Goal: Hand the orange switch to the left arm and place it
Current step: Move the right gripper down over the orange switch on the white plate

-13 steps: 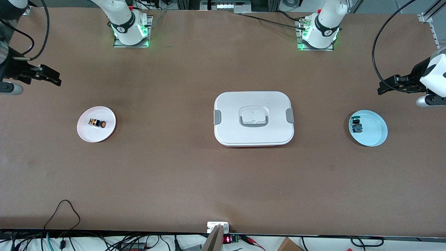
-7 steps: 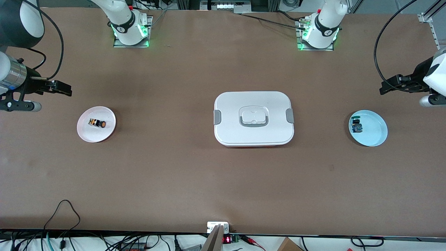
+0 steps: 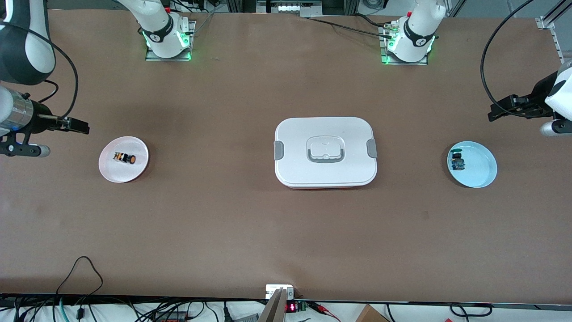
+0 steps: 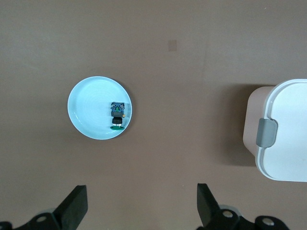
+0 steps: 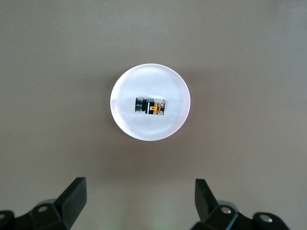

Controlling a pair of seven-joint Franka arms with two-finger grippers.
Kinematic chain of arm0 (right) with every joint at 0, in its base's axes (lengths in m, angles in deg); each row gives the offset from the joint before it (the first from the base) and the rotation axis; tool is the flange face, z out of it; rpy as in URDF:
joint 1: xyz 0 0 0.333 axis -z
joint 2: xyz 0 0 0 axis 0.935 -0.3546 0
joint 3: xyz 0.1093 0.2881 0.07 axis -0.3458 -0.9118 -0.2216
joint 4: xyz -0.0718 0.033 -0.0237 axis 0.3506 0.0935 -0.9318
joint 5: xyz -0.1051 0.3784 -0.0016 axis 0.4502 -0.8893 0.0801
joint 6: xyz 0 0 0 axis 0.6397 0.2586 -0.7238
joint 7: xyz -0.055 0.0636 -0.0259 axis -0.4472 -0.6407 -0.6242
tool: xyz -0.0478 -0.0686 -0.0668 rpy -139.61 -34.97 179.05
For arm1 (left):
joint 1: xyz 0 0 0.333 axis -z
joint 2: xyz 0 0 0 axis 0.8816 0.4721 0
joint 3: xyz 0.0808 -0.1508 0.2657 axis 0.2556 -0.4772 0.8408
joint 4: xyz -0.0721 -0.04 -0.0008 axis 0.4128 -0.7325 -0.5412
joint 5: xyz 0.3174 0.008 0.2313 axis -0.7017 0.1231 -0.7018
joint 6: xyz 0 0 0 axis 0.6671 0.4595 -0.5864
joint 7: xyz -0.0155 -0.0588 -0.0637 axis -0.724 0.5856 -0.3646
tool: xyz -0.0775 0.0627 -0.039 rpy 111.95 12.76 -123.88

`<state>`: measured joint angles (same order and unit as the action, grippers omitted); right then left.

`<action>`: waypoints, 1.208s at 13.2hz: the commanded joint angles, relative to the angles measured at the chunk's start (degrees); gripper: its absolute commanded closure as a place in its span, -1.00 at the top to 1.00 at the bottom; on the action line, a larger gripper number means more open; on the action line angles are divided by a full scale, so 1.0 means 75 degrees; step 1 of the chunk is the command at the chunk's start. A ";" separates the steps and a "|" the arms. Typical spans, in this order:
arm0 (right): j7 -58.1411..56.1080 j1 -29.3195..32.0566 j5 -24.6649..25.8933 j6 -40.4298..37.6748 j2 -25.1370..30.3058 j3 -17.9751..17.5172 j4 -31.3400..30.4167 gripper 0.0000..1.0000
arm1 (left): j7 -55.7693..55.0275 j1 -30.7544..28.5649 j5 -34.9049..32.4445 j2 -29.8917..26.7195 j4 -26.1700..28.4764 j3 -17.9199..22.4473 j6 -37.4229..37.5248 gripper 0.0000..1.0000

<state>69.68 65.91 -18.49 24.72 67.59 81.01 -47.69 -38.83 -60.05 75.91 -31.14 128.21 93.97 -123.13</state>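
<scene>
The orange switch [image 3: 124, 158] lies on its side on a pale pink plate [image 3: 108, 170] toward the right arm's end of the table. In the right wrist view the switch [image 5: 150, 106] is centred ahead of my right gripper [image 5: 139, 197], whose fingers stand wide open and empty. That right gripper [image 3: 84, 127] hovers over bare table beside the plate. The white box [image 3: 325, 152] sits mid-table. My left gripper [image 3: 493, 112] hangs open and empty over bare table beside a light blue plate [image 3: 485, 172]; in its wrist view the left gripper [image 4: 142, 202] holds nothing.
On the blue plate [image 4: 86, 112] lies a small part with a green cap and blue body [image 4: 117, 115]. One clipped end of the box [image 4: 283, 129] shows in the left wrist view. Cables and equipment line the table's front edge.
My right gripper has swung in from the table's end toward the pink plate and its wrist has turned. The left gripper has drifted only slightly. Both stay open.
</scene>
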 commanded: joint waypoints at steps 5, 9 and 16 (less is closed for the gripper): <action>-0.0062 0.0115 0.0103 0.0911 -0.0547 -0.0031 -0.0432 1.00 | 0.0047 -0.0026 -0.0017 -0.0065 -0.0081 -0.0046 0.0097 1.00; -0.0038 0.0091 0.0103 0.2527 -0.0571 -0.0031 -0.1590 1.00 | 0.0047 -0.0026 -0.0017 -0.0065 -0.0081 -0.0034 0.0097 1.00; 0.0067 0.0524 0.0114 0.4462 -0.1062 -0.0031 -0.2777 1.00 | 0.0047 -0.0003 -0.0041 -0.0042 -0.0081 -0.0046 0.0085 1.00</action>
<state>69.60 67.98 -18.09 54.70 60.57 81.12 -66.68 -38.83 -60.04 75.90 -31.15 128.21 93.91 -123.13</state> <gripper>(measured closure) 0.000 0.000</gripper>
